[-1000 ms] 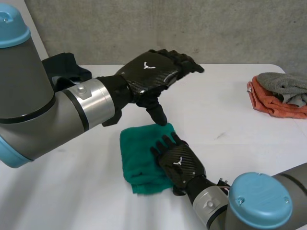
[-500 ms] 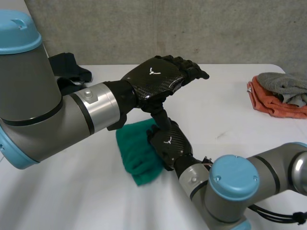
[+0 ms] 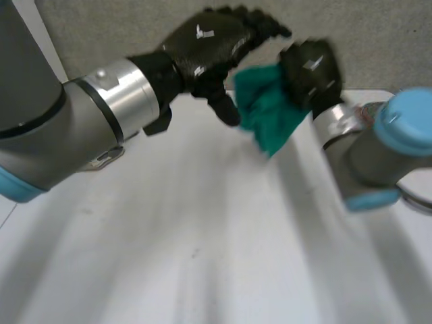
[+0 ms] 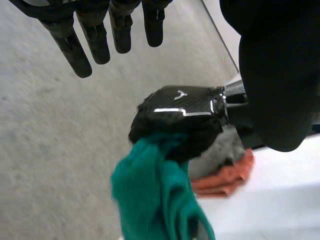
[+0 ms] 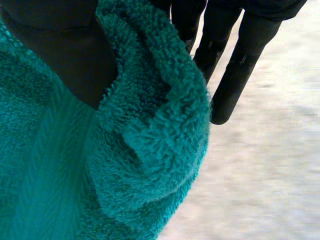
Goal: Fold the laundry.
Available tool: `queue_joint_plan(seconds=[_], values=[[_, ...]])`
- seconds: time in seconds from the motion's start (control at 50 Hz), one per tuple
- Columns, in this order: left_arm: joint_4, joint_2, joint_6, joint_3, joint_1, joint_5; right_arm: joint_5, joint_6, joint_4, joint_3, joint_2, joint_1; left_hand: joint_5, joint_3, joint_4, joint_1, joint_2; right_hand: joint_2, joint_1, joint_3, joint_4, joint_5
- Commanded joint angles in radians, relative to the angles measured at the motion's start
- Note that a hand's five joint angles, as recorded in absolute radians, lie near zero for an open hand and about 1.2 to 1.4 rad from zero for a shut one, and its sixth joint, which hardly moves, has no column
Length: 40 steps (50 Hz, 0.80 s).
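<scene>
Up over the white table (image 3: 202, 243), in the head view, we see our right hand (image 3: 312, 66) holding a green towel (image 3: 271, 115) in the air. The towel hangs down from that hand, so its long side runs up and down. No part of it touches the table. Our left hand (image 3: 214, 39) is just beside the towel. Its fingers are stretched out and its thumb points down, close to the towel's edge. We cannot tell if the thumb touches the towel. The left hand holds nothing.

From the left wrist view, our left hand's fingers (image 4: 82, 55) are straight and apart, with nothing between them. Past them sits the right hand (image 4: 177, 117), closed on the top of the green towel (image 4: 155, 200), which dangles under it. An orange cloth (image 4: 225, 177) lies on the table farther back.

From the right wrist view, the green towel (image 5: 145, 150) is bunched up against our right hand (image 5: 60, 55). A thick fold of it is squeezed between the thumb on one side and the fingers (image 5: 240, 70) on the other.

We think the next move depends on one thing. The towel's loose end hangs lower than our left hand's thumb. The left hand is the free one and the near one, so it would need to reach down to catch that end.
</scene>
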Motion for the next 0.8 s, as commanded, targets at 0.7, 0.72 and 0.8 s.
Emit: queue_joint_plan(seconds=[0.7,0.72,0.8], values=[[0.083,-0.066,-0.090,-0.010,-0.012,-0.007,-0.358,0.047,-0.020,-0.270,0.436,-0.731,-0.023,-0.010,-0.003,0.013,-0.007,-0.973,-0.872,-0.984,-1.021,-0.915],[0.083,-0.065,-0.092,-0.010,-0.012,-0.007,-0.358,0.046,-0.019,-0.256,0.422,-0.733,-0.023,-0.010,-0.003,0.013,-0.007,-0.973,-0.872,-0.984,-1.021,-0.915],[0.082,-0.063,-0.094,-0.010,-0.022,-0.010,-0.358,0.046,0.035,-0.187,0.333,-0.738,-0.023,-0.010,-0.003,0.013,-0.007,-0.973,-0.872,-0.984,-1.021,-0.915]])
